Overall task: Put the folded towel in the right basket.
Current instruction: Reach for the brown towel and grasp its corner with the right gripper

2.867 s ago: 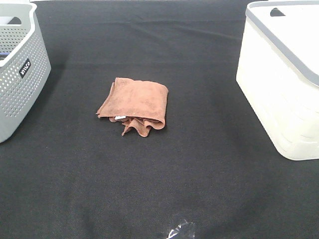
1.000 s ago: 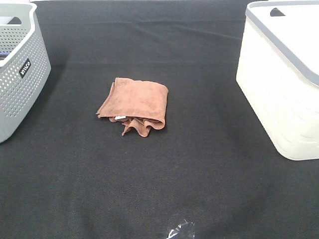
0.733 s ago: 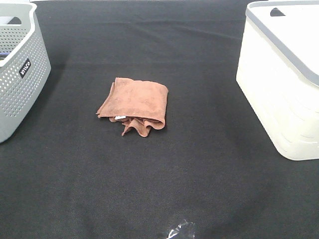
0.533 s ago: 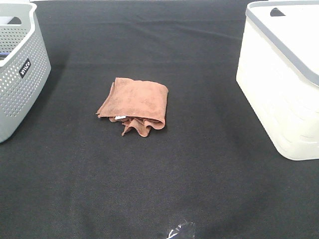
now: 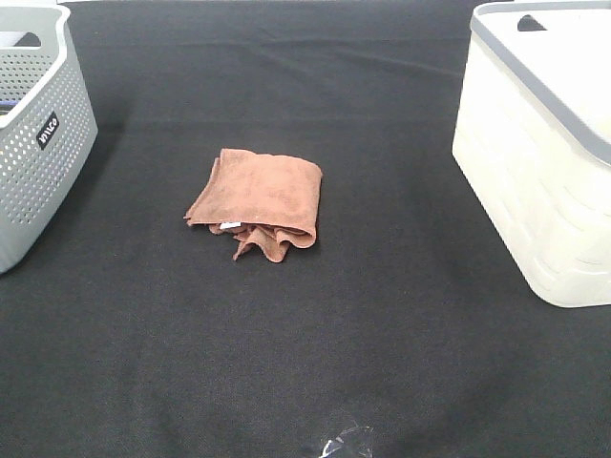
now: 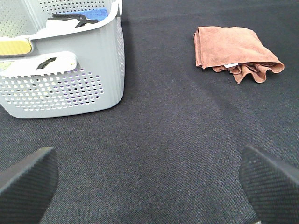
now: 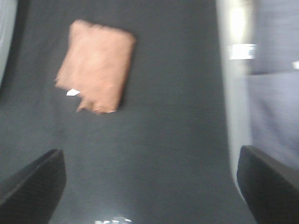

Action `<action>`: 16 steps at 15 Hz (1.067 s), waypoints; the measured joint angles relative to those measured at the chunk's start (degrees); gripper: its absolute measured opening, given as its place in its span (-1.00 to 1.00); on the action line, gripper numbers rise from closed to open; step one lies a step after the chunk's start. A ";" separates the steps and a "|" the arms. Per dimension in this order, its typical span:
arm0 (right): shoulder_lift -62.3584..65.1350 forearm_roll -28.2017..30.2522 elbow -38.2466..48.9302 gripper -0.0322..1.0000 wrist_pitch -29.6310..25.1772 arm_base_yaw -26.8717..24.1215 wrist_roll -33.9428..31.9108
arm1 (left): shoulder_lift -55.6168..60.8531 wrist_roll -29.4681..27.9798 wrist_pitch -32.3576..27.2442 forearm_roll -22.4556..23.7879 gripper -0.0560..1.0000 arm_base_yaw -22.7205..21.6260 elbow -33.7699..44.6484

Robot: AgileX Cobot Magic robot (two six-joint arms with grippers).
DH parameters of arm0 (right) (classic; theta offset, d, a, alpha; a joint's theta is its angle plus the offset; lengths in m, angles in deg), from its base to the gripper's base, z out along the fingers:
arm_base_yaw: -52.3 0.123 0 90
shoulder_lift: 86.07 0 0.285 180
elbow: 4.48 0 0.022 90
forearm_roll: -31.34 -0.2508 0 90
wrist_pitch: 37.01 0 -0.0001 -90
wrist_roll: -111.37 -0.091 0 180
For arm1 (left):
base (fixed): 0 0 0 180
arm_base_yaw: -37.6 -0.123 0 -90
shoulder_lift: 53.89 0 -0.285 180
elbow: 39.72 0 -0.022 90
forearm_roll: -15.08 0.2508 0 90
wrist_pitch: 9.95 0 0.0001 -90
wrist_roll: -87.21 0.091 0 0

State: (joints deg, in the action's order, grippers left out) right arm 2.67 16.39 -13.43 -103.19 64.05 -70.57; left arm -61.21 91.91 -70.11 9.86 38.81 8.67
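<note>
The left gripper [image 6: 148,185] and right gripper [image 7: 149,186] are both gaping wide, holding nothing and touching nothing. One folded towel [image 5: 260,196] is lying flat on the black cloth [image 5: 382,334], outside both baskets: one white right basket [image 5: 535,181] sitting well apart at its 3 o'clock, one grey perforated basket [image 5: 38,153] at 9 o'clock

1. A black desk [image 6: 163,140] fills most of the view.
2. A grey basket [image 6: 70,88] with lots of little holes sits on the desk.
3. Inside the basket are a blue thing [image 6: 91,14] and a black thing [image 6: 70,18]. A yellow piece [image 6: 14,46] shows at its rim.
4. A brown towel [image 6: 233,49] lies folded flat on the desk, well apart from the basket. One edge is wavy, and a small white tag [image 6: 229,66] sticks out there.
5. The left hand [image 6: 149,186] has its two black fingers [image 6: 28,182] spread wide, holding nothing.
</note>
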 joint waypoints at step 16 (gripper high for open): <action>-48.93 -15.24 -19.54 0.84 13.46 7.10 -1.03 | 0.00 0.00 0.00 0.00 0.96 0.00 0.00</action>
State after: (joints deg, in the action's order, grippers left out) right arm -46.26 1.15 -32.97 -89.72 71.15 -71.61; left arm -61.21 91.91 -70.11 9.86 38.81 8.67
